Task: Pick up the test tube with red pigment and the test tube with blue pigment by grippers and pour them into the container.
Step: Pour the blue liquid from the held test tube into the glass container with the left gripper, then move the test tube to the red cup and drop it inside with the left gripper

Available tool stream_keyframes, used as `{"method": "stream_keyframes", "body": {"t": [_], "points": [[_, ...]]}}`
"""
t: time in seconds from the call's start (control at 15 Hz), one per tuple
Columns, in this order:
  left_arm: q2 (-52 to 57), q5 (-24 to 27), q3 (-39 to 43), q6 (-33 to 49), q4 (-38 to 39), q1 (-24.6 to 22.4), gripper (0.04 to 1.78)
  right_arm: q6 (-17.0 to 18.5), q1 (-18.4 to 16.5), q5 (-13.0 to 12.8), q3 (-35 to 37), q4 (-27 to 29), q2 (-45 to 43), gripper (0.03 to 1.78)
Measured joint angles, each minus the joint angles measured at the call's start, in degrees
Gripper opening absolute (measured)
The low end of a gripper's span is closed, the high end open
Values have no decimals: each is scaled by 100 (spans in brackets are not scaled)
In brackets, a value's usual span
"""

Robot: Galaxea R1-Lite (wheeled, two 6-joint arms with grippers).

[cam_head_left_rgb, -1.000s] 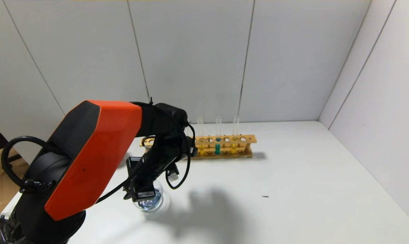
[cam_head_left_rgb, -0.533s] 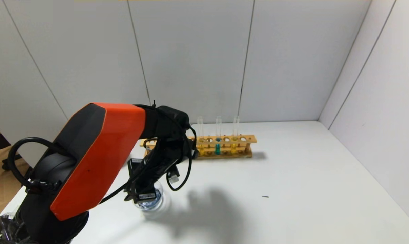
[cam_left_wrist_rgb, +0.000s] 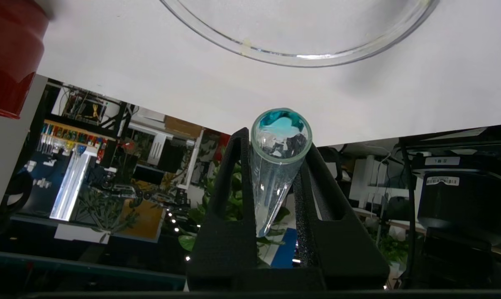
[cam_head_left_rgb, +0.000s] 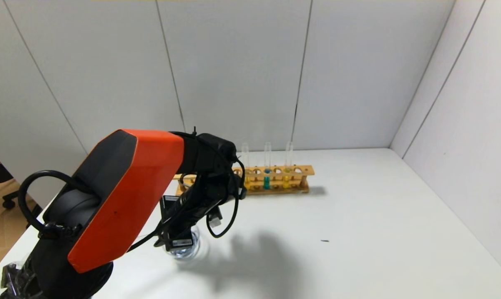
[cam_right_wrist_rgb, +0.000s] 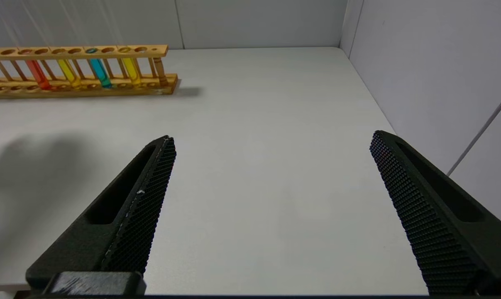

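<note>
My left gripper (cam_left_wrist_rgb: 277, 139) is shut on a clear test tube (cam_left_wrist_rgb: 271, 187) with teal-blue liquid showing at its open end. The tube points toward the round clear glass container (cam_left_wrist_rgb: 300, 58). In the head view the left gripper (cam_head_left_rgb: 179, 236) hangs over the container (cam_head_left_rgb: 192, 249) at the table's front left. Another teal-blue test tube (cam_right_wrist_rgb: 98, 72) and the orange-red test tube (cam_right_wrist_rgb: 36, 74) stand in the wooden rack (cam_right_wrist_rgb: 109, 89). My right gripper (cam_right_wrist_rgb: 272, 139) is open and empty above the bare table, and is out of the head view.
Two yellow-liquid tubes (cam_right_wrist_rgb: 69, 74) stand in the rack (cam_head_left_rgb: 275, 189) near the back wall. A dark red cup (cam_left_wrist_rgb: 9, 58) stands beside the container. White walls close the back and right sides. The table edge lies close to the container.
My left arm has shifted slightly to the right, with the gripper still over the container and still holding the tube. The rack has not moved.
</note>
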State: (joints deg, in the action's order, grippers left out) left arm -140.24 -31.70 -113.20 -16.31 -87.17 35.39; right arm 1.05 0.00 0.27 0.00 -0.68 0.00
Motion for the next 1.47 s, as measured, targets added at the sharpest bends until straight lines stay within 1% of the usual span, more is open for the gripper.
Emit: {"method": "stream_keyframes", "body": {"t": [0.6, 0.73, 0.93, 1.2, 1.47], "points": [[112, 41, -16, 339, 0, 27, 31, 0, 0, 0, 0, 2, 0, 171], [267, 69, -27, 603, -1, 30, 31, 0, 2, 0, 0, 2, 0, 171], [516, 419, -9, 1248, -1, 38, 31, -1, 2, 0, 0, 2, 0, 171], [774, 496, 133, 1961, -1, 121, 31, 0, 0, 2, 0, 2, 0, 171], [951, 500, 430, 2036, -1, 218, 31, 0, 0, 0, 0, 2, 0, 171]]}}
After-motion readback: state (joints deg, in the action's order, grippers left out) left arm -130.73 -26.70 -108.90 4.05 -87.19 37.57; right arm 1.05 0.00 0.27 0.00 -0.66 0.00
